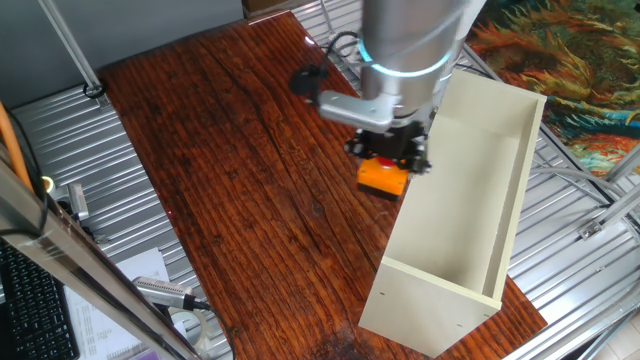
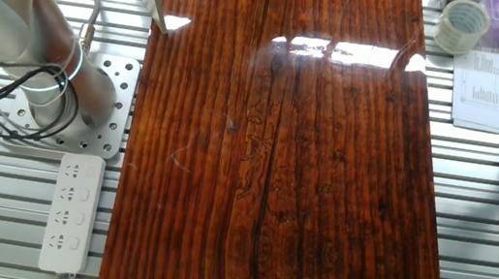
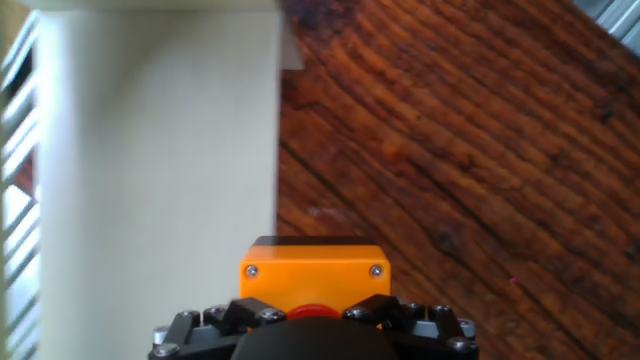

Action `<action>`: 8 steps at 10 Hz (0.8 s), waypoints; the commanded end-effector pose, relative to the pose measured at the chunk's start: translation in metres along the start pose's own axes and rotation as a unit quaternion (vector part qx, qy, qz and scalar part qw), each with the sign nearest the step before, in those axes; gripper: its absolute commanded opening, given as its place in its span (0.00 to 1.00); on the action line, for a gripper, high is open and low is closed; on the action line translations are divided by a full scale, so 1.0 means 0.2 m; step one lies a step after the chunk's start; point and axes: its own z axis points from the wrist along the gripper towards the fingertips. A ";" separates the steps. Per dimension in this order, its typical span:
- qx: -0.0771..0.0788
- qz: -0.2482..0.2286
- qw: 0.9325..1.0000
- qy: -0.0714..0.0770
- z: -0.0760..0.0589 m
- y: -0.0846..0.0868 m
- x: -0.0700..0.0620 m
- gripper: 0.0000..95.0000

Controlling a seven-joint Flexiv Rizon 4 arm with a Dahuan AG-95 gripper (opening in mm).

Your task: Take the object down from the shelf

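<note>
My hand [image 1: 392, 148] is clamped on the orange box [image 1: 384, 177], which is already off the cream shelf [image 1: 470, 200] and sits just beside its long wall, at about nine o'clock of it, high over the wooden worktop [image 1: 250, 190]. It does not touch down yet. By my judgement only setting it down and letting go remain.

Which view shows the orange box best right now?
The hand view: the orange box sits close, its screws and red button's edge visible. One fixed view shows it small, partly under the gripper, beside the shelf. The other fixed view misses it.
</note>
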 end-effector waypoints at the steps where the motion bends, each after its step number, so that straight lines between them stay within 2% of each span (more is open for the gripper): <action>1: 0.001 -0.001 1.000 -0.010 0.01 -0.05 0.03 0.00; 3: 0.003 0.010 1.000 -0.014 0.02 -0.11 0.02 0.00; 4: 0.003 0.049 0.999 -0.013 0.01 -0.11 0.01 0.00; 6: 0.001 0.094 0.995 -0.011 0.01 -0.11 0.01 0.00; 8: 0.007 0.129 0.991 -0.021 0.01 -0.11 0.01 0.00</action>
